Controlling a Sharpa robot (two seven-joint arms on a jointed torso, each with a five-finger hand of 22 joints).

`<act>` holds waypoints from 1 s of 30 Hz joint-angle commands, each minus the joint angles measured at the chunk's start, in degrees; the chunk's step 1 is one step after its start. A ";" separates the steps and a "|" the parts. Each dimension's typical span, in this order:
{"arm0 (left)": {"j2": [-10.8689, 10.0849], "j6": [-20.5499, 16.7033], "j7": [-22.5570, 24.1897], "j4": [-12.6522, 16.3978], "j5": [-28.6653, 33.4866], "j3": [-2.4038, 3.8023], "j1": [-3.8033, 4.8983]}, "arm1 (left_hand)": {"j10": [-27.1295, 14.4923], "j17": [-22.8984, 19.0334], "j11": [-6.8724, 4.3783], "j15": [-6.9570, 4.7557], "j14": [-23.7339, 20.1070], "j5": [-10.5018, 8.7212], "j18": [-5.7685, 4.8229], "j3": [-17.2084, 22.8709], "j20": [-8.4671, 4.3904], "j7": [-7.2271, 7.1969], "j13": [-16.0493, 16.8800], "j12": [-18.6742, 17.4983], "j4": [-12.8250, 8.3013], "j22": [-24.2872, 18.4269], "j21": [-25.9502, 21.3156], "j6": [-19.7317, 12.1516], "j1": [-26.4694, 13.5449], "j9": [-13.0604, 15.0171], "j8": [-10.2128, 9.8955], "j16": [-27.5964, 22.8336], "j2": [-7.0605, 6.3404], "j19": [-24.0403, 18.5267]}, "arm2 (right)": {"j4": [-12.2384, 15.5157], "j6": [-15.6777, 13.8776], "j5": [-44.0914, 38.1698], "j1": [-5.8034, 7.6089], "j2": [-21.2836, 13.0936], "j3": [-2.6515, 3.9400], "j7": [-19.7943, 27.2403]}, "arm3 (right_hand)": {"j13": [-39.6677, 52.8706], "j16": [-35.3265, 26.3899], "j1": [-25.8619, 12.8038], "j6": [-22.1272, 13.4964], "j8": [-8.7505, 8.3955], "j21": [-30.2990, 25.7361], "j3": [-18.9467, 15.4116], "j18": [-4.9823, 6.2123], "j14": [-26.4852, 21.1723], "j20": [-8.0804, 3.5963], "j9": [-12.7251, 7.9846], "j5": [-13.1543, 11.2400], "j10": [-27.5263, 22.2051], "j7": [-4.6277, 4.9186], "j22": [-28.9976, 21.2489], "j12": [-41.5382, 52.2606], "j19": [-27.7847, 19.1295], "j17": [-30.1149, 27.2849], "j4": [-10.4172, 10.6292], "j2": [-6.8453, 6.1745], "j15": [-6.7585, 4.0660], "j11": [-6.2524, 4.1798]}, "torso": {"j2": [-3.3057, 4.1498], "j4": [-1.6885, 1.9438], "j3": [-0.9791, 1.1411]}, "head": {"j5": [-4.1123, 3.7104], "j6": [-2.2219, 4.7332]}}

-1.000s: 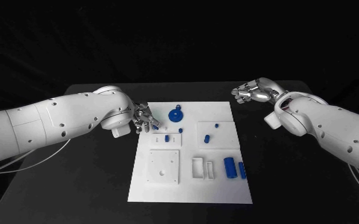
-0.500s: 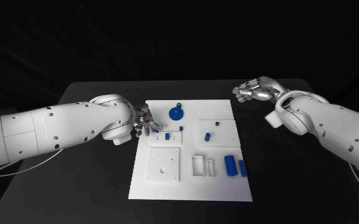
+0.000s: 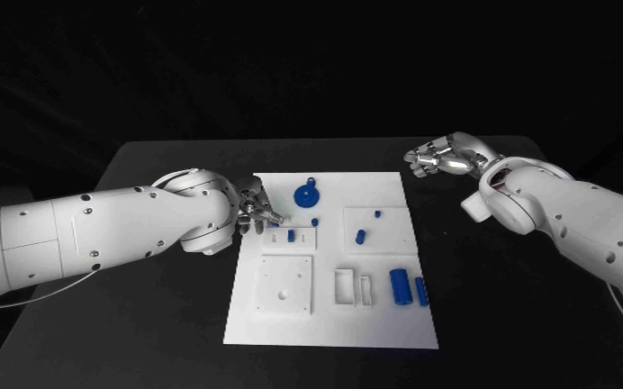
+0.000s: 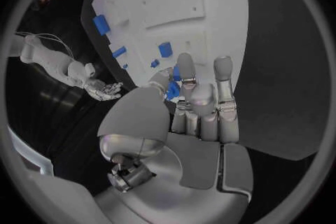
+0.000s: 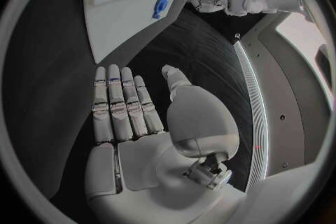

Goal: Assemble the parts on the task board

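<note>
The white task board [image 3: 376,326] lies in the middle of the black table. My left hand [image 3: 256,210] hovers at the board's left edge and pinches a small blue part [image 4: 173,88] between thumb and a finger. Close by stand a short blue peg [image 3: 316,223] and another peg [image 3: 288,238] in a white block. A blue round disc with a knob [image 3: 306,195] lies at the far side. Two blue cylinders [image 3: 399,287] lie near the front right. My right hand [image 3: 437,158] hangs beyond the board's far right corner, fingers slightly curled and close together, holding nothing.
A white square plate [image 3: 284,288] and a white slotted block [image 3: 343,289] sit on the board's near half. Two more blue pegs [image 3: 360,238] stand on a raised white square at the right. Bare black table [image 3: 143,317] surrounds the board on both sides.
My left arm has swung its elbow nearer and lower, while its hand has stayed at the board's left edge with the blue part. The right hand has barely moved.
</note>
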 commanded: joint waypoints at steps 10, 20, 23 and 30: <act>-0.38 -2.51 -0.22 0.77 -3.56 -0.02 -0.96 | 2.62 0.22 -0.25 0.09 0.63 0.51 -0.30 2.99 0.00 -2.57 -0.27 0.38 -2.58 1.00 0.22 3.09 0.12 10.21 0.17 -0.48 0.24 0.55 | 0.14 0.66 0.36 -0.04 -0.13 0.04 0.14 | -0.08 -0.16 0.09 -0.42 -0.30 0.02 -0.28 0.21 -0.28 0.13 -0.09 0.39 -0.37 0.01 -0.06 -0.15 -0.39 -0.09 0.12 0.44 -0.01 -0.03 | 0.03 0.03 -0.03 | 0.21 -0.56; -0.41 -2.20 -0.28 0.79 -3.74 -0.01 -2.12 | 2.62 0.36 -0.23 0.10 0.69 0.64 -0.26 3.13 0.04 -2.55 -0.47 0.51 -2.67 1.00 0.21 3.16 -0.02 10.25 0.18 -0.59 0.25 0.59 | 0.21 0.69 0.37 -0.06 -0.15 0.04 0.09 | -0.08 -0.15 0.09 -0.46 -0.31 0.03 -0.31 0.21 -0.27 0.13 -0.09 0.37 -0.38 0.01 -0.06 -0.15 -0.39 -0.09 0.20 0.44 -0.01 -0.03 | 0.00 0.03 0.00 | 0.28 -0.65; -0.39 -2.12 -0.29 0.76 -3.75 -0.01 -2.36 | 2.61 0.34 -0.23 0.11 0.69 0.75 -0.25 3.19 0.05 -2.55 -0.53 0.53 -2.72 1.00 0.20 3.14 -0.05 10.27 0.16 -0.65 0.26 0.59 | 0.25 0.69 0.37 -0.06 -0.12 0.04 0.09 | -0.08 -0.15 0.09 -0.46 -0.31 0.03 -0.31 0.21 -0.27 0.13 -0.09 0.37 -0.38 0.01 -0.06 -0.15 -0.39 -0.09 0.20 0.44 -0.01 -0.03 | 0.04 -0.01 -0.03 | 0.37 -0.64; -0.22 -1.83 -0.31 0.57 -3.75 -0.01 -2.82 | 2.61 0.34 -0.23 0.11 0.69 0.75 -0.25 3.19 0.05 -2.55 -0.53 0.53 -2.72 1.00 0.20 3.14 -0.05 10.27 0.16 -0.65 0.26 0.59 | 0.31 0.65 0.37 -0.07 -0.14 0.04 0.11 | -0.08 -0.15 0.09 -0.46 -0.31 0.03 -0.31 0.21 -0.27 0.13 -0.09 0.37 -0.38 0.01 -0.06 -0.15 -0.39 -0.09 0.20 0.44 -0.01 -0.03 | 0.02 0.00 0.00 | 0.38 -0.67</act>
